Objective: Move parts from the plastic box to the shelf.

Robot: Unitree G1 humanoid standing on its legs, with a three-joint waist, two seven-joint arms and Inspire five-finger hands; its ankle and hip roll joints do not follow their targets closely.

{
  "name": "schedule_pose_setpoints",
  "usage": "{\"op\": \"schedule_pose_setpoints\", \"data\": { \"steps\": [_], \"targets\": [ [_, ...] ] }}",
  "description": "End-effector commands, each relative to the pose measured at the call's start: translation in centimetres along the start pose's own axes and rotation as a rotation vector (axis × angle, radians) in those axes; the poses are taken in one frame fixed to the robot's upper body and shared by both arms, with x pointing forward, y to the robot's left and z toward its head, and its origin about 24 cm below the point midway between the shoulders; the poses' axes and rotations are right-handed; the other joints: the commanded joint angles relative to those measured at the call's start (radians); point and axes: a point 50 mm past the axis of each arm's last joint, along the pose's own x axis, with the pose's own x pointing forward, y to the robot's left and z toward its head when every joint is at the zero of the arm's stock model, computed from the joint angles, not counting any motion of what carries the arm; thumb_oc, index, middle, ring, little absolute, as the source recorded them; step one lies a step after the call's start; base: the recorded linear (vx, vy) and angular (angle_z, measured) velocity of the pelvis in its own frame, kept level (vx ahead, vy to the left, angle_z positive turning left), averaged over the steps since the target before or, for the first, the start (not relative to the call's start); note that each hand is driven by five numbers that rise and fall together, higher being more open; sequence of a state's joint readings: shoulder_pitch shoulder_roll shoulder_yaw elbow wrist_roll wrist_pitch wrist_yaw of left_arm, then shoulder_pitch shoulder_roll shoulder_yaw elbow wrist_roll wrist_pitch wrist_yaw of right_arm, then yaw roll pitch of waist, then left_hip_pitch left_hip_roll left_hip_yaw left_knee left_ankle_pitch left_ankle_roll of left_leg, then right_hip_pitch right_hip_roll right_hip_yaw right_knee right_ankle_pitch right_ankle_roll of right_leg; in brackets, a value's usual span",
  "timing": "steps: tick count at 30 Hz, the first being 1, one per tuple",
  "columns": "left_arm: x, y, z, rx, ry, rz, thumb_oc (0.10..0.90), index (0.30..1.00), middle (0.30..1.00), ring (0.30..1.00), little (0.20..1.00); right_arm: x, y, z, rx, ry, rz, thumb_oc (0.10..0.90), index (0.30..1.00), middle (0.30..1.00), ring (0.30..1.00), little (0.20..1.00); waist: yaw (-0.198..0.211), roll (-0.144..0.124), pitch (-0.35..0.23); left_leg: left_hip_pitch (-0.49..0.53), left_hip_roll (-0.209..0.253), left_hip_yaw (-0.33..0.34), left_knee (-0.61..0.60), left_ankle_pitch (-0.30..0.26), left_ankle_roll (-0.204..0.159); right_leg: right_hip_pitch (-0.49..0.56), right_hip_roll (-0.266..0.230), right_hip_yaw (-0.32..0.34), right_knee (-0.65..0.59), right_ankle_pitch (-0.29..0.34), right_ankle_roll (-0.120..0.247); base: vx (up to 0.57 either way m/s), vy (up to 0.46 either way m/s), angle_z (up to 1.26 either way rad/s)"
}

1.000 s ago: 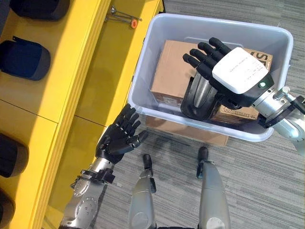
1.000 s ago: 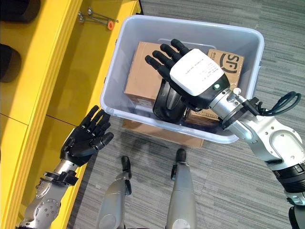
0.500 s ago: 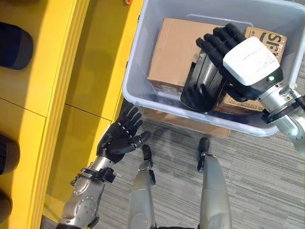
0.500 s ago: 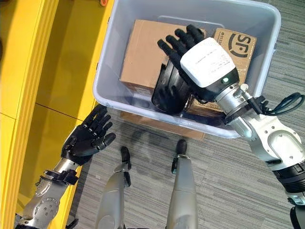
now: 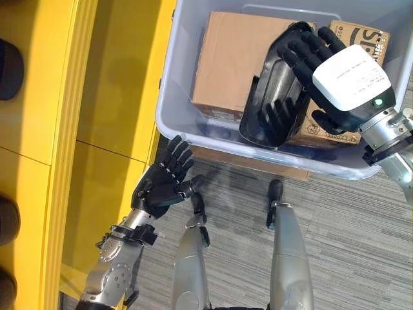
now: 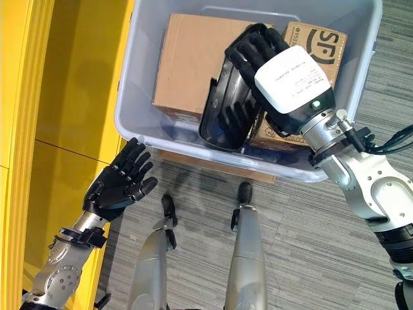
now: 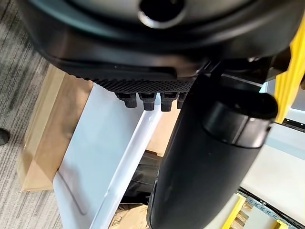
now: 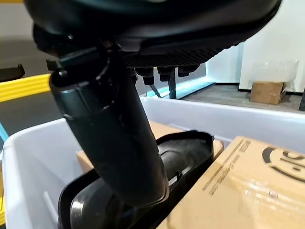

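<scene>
A pale plastic box [image 5: 166,110] stands on the floor beside the yellow shelf [image 5: 97,97]. Inside it, a black curved shell part [image 5: 271,84] leans between two cardboard boxes [image 5: 226,58]. My right hand [image 5: 348,77] reaches over the box's front wall. Its fingers [image 6: 251,42] lie nearly straight over the part's upper end, and its thumb [image 8: 114,138] points down over the part's [image 8: 186,148] hollow. It looks open. My left hand [image 5: 158,190] hovers open and palm up outside the box, below its front left corner, holding nothing.
A flat piece of cardboard [image 5: 258,165] sticks out from under the plastic box. Dark parts [image 5: 8,61] sit on the shelf at the far left. Striped grey carpet covers the floor in front of the box.
The camera has tipped, so the box sits higher in view. My right hand has moved down and sideways, still over the part's upper end. The left hand has kept its pose.
</scene>
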State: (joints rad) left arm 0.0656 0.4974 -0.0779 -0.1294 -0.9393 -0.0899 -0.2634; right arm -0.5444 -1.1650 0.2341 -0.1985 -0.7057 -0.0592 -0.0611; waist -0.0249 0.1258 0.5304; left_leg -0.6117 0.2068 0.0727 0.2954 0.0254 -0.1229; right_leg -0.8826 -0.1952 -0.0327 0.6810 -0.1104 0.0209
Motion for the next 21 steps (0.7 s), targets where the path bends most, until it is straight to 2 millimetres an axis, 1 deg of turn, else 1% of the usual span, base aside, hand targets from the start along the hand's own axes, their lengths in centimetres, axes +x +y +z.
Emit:
{"op": "schedule_pose_setpoints", "data": {
  "steps": [1,5,6,10,14,16,21],
  "targets": [
    [-0.59,-0.90,2.56,0.056,-0.109,-0.071,0.900,1.000,1.000,1.000,1.000,1.07,-5.38,1.04,-0.079,-0.074,-0.222,0.900,1.000,1.000,1.000,1.000,-0.022,-0.013,-0.010,-0.049,0.037,-0.038,0.056,-0.057,0.020,0.042,-0.029,0.054,0.008,-0.078,0.033,0.00,0.000,0.00],
    [-0.46,-1.02,2.58,0.059,-0.108,-0.073,0.900,1.000,1.000,1.000,1.000,1.10,-5.20,0.89,-0.081,-0.057,-0.181,0.900,1.000,1.000,1.000,1.000,-0.026,-0.011,-0.010,-0.072,0.034,-0.038,0.068,-0.060,0.020,0.022,-0.028,0.056,0.012,-0.077,0.032,0.00,0.000,0.00],
    [-0.41,-0.97,2.63,0.057,-0.111,-0.071,0.900,1.000,1.000,1.000,1.000,1.09,-5.17,0.88,-0.076,-0.058,-0.167,0.900,1.000,1.000,1.000,1.000,-0.027,-0.010,-0.010,-0.092,0.031,-0.036,0.077,-0.063,0.023,0.003,-0.026,0.058,0.014,-0.075,0.031,-0.02,-0.008,-0.03],
    [-0.21,-1.04,2.73,0.059,-0.116,-0.076,0.900,1.000,1.000,1.000,1.000,1.23,-5.37,1.13,-0.082,-0.076,-0.175,0.900,1.000,1.000,1.000,1.000,-0.027,-0.008,-0.010,-0.124,0.023,-0.038,0.099,-0.069,0.025,-0.025,-0.024,0.063,0.024,-0.075,0.029,-0.01,-0.006,-0.02],
    [0.02,-1.09,2.89,0.073,-0.121,-0.077,0.900,1.000,1.000,1.000,1.000,1.54,-5.39,1.37,-0.082,-0.082,-0.175,0.900,1.000,1.000,1.000,1.000,-0.022,-0.006,-0.010,-0.181,0.012,-0.047,0.137,-0.080,0.030,-0.067,-0.020,0.065,0.044,-0.079,0.026,0.00,-0.009,0.00],
    [0.09,-1.05,3.03,0.077,-0.126,-0.076,0.900,1.000,1.000,1.000,1.000,1.65,-5.55,1.33,-0.062,-0.074,-0.189,0.900,1.000,1.000,1.000,1.000,-0.019,-0.007,-0.010,-0.214,0.007,-0.050,0.160,-0.089,0.033,-0.092,-0.019,0.064,0.057,-0.081,0.025,-0.03,-0.045,0.00],
    [0.21,-1.22,3.42,0.097,-0.153,-0.086,0.900,1.000,1.000,1.000,1.000,1.91,-6.05,1.75,-0.097,-0.098,-0.245,0.900,1.000,1.000,1.000,1.000,-0.013,-0.008,-0.010,-0.293,-0.005,-0.067,0.229,-0.116,0.038,-0.158,-0.013,0.072,0.076,-0.073,0.026,-0.01,-0.020,-0.02]
  ]
}}
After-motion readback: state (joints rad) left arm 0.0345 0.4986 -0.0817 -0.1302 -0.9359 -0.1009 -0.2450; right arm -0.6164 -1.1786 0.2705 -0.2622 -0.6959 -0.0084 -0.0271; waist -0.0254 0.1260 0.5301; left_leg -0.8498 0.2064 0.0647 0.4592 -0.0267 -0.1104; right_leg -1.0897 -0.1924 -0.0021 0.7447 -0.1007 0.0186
